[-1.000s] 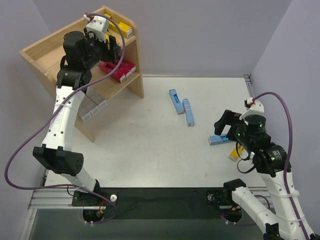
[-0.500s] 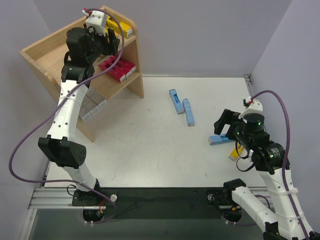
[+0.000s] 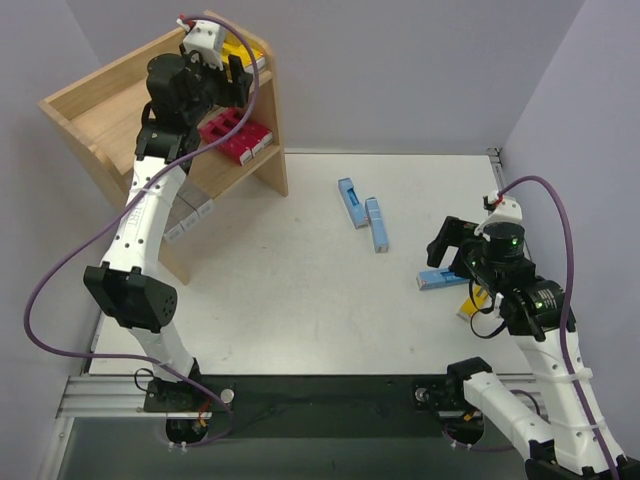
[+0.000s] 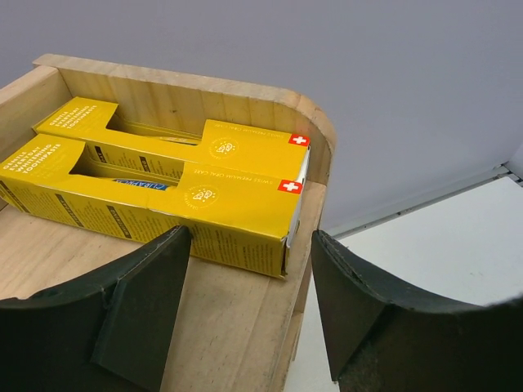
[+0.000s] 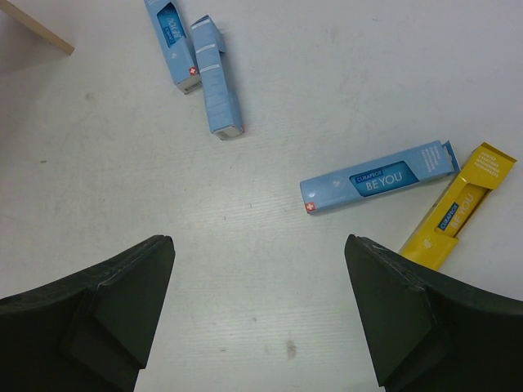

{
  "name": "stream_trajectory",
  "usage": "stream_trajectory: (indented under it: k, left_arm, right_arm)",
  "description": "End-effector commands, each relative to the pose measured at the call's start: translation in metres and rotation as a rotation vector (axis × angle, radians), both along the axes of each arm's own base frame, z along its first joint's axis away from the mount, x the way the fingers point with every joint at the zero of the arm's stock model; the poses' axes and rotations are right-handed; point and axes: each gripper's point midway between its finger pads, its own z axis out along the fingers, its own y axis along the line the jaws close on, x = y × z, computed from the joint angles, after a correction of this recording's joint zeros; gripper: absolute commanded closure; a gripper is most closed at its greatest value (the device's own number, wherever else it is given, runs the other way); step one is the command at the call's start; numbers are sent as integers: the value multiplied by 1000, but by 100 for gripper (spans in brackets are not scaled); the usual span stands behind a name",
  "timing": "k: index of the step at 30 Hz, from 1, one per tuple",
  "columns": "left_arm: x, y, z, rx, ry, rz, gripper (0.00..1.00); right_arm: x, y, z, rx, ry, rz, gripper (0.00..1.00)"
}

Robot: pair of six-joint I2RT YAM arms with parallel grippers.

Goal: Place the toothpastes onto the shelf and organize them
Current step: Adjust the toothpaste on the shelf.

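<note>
Top view: light wooden two-tier shelf [image 3: 95,115] far left. Left gripper [image 3: 238,88] sits over its top tier's right end, arm covering most of the yellow cardboard toothpaste cartons [image 3: 247,57]. Magenta-red cartons [image 3: 238,138] on the tier below, ends facing the open front. Silver-grey cartons [image 3: 204,209] on the same tier, mostly hidden behind the arm. On the white table [image 3: 280,290], two light blue cartons [image 3: 350,202] lie mid-table, roughly near-far. Right gripper [image 3: 452,248] partly covers a third light blue carton [image 3: 437,280] and a lone yellow carton [image 3: 470,305].

Left wrist: jaws apart, empty. Yellow pair touching side by side, long axes left-right, cross-marked ends at the shelf's open front edge.

Right wrist: jaws wide, nothing held. Third blue lies left-right, with the lone yellow diagonal at its right end.
</note>
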Motion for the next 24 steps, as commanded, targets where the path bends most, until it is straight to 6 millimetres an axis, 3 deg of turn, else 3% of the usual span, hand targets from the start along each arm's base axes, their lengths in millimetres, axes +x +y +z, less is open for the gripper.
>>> stream_trajectory:
  k: [1, 5, 9, 15, 17, 18, 20, 23, 24]
  left_arm:
    - [-7, -4, 38, -35, -105, -18, 28]
    - [-7, 1, 37, -33, -105, 6, 23]
    - [-11, 7, 40, -37, -109, 28, 12]
    - [-32, 14, 57, -68, -150, 45, 3]
    - [-45, 15, 69, -87, -183, 43, 3]
    - [-48, 16, 64, -87, -177, 44, 3]
    - [-68, 22, 82, -105, -227, 53, 3]
    - [-93, 30, 80, -111, -239, 64, 3]
    - [-114, 32, 98, -130, -297, 54, 3]
  right_arm:
    - [2, -1, 8, -2, -15, -1, 10]
    - [3, -1, 8, -1, -15, -2, 10]
    - [2, -1, 9, 1, -14, -3, 11]
    - [1, -4, 11, 2, -12, -19, 10]
    - [1, -8, 12, -6, -9, -40, 10]
    - [0, -10, 10, -13, 1, -52, 9]
    - [0, -18, 9, -20, 16, -94, 9]
    - [-2, -30, 1, -22, 67, -165, 4]
    - [-5, -35, -5, -24, 95, -188, 2]
